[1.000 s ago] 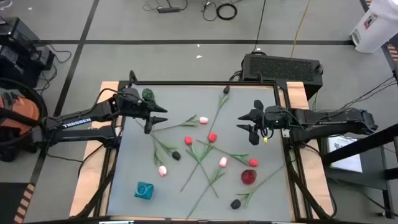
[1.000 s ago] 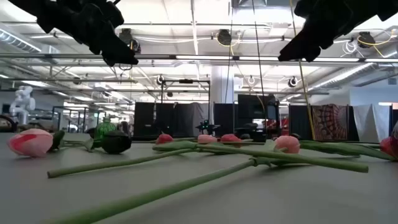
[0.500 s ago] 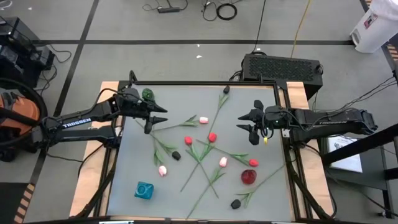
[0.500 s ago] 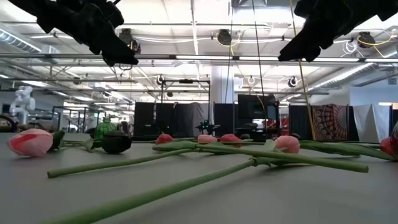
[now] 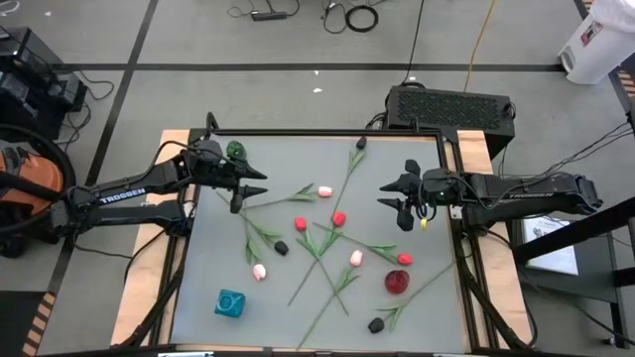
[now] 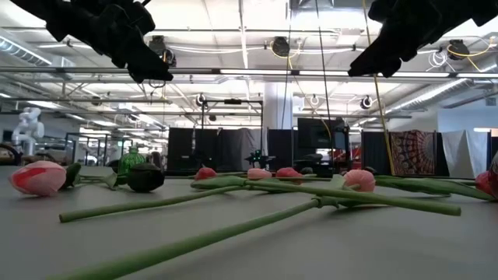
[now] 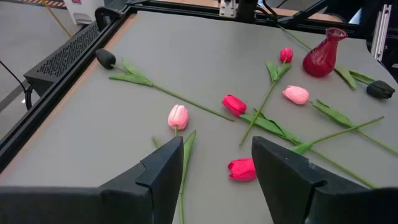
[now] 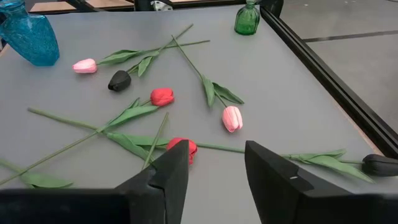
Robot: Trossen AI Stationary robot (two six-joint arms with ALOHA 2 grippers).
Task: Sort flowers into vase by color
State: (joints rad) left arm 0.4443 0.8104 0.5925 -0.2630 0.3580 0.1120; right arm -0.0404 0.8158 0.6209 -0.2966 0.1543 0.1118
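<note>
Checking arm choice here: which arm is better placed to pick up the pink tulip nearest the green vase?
Either, probably. The left open end effector hovers beside that pink tulip; the right end effector sits about as close.

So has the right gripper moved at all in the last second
No. In the high view the right gripper sits in the same spot relative to the red vase below it, jaws open over the table.

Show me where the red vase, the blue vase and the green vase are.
red vase [image 5: 397,282], high view, on its round body.
blue vase [image 5: 230,302], high view, on its top.
green vase [image 8: 247,20], right wrist view, on its glass belly.
</note>
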